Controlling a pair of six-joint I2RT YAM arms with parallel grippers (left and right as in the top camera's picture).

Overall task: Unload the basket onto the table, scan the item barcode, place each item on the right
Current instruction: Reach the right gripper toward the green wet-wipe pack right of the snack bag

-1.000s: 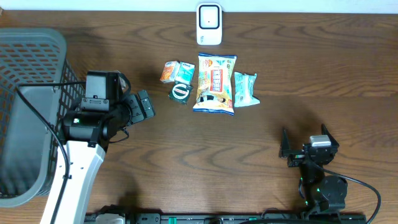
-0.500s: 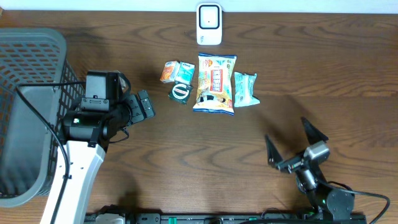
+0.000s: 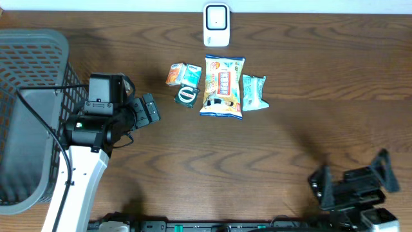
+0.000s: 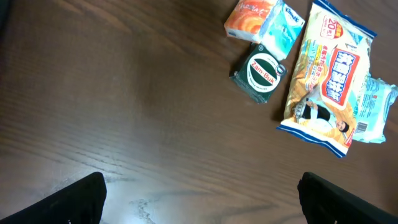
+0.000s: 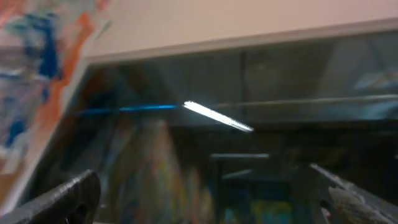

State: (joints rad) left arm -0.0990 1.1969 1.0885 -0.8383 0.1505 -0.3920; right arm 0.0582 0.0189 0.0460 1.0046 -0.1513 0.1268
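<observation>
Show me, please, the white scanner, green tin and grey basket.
white scanner [image 3: 217, 24]: overhead view, front face.
green tin [image 4: 261, 73]: left wrist view, lid centre.
grey basket [image 3: 32, 37]: overhead view, far rim.

Bench [image 3: 212, 161]: dark brown wood grain, matte; soft glare patch [image 4: 124, 202] near its front in the left wrist view. Pale strip [image 3: 335, 5] runs beyond the far edge. Right wrist view blurred: pale surface [image 5: 249, 18] above dark panels [image 5: 280, 81], one bright light streak [image 5: 217, 116].
</observation>
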